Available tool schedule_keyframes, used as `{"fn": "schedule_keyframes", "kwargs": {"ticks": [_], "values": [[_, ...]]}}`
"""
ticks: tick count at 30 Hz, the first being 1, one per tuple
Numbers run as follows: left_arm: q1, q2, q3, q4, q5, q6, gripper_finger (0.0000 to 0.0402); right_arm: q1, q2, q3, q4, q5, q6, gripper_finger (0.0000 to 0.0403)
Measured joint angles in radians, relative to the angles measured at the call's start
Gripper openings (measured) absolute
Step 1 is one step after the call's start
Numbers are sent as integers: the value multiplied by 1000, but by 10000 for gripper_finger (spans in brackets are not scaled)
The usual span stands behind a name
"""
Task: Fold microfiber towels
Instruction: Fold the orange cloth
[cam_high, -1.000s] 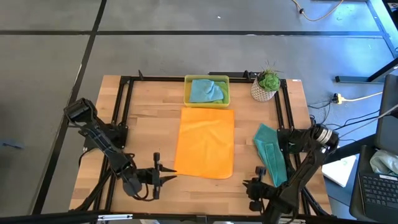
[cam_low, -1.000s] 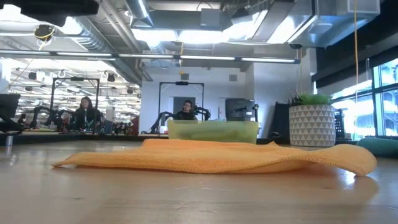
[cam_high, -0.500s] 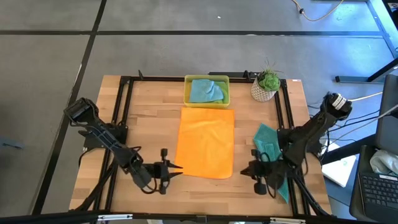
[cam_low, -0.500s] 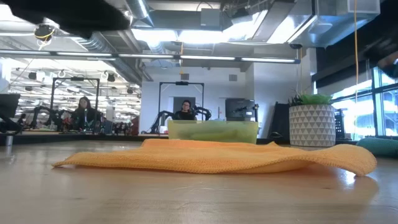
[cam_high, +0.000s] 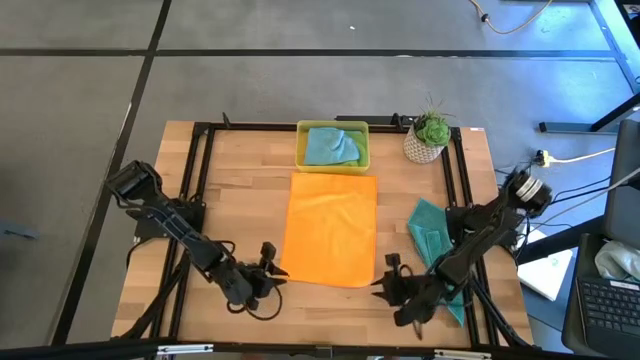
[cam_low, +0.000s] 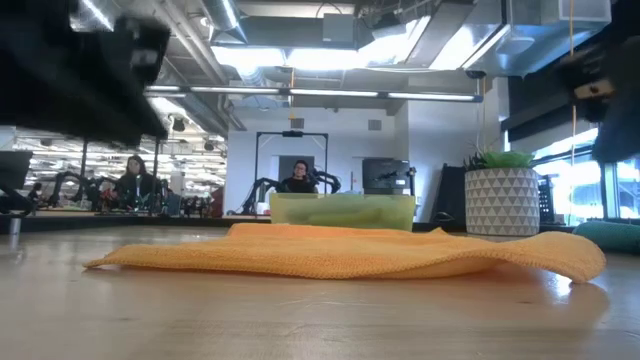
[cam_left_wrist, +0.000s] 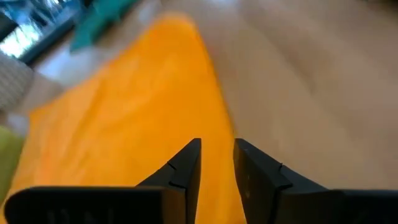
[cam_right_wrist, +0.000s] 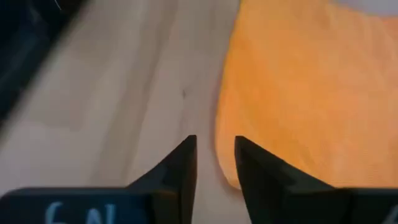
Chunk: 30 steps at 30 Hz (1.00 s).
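Note:
An orange microfiber towel (cam_high: 330, 228) lies spread flat in the middle of the table. My left gripper (cam_high: 278, 271) stands open at the towel's near left corner; in its wrist view the towel's side edge (cam_left_wrist: 217, 118) runs up to the gap between the fingers. My right gripper (cam_high: 383, 286) stands open just off the near right corner (cam_right_wrist: 229, 177). A teal towel (cam_high: 432, 240) lies bunched at the right, partly under my right arm. A light blue towel (cam_high: 331, 146) sits in the yellow tray (cam_high: 300, 150).
A potted plant (cam_high: 428, 138) stands at the far right corner, beside the tray. A black frame rail (cam_high: 196, 190) runs along the table's left and right sides. Bare wood lies left of the orange towel. People sit in the room behind the table (cam_low: 135, 180).
My left gripper has come down at the orange towel's near left corner, rolling as it went. My right gripper has swung left from near the teal towel to the near right corner. The towels have not moved.

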Motion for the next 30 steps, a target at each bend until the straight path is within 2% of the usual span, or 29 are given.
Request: {"fn": "schedule_keyframes", "kwargs": {"ticks": [2, 6, 10, 15, 21, 27, 30], "values": [[8, 0, -1, -68, 23, -3, 93, -7, 46, 45, -117, 0, -12, 123], [30, 0, 0, -129, 137, -1, 118, -19, 99, 137, -315, 47, -24, 140], [55, 0, 0, -178, 215, 57, 141, -25, 110, 175, -387, 47, -126, 151], [96, 0, 0, -195, 222, 156, 149, -31, 117, 154, -413, 11, -243, 163], [144, 0, 0, -221, 198, 233, 149, -33, 120, 143, -413, 83, -448, 170], [158, 0, 0, -232, 191, 234, 149, -39, 149, 142, -411, 94, -465, 170], [157, 0, 0, -234, 187, 234, 149, -39, 198, 142, -409, 93, -526, 170]]}}
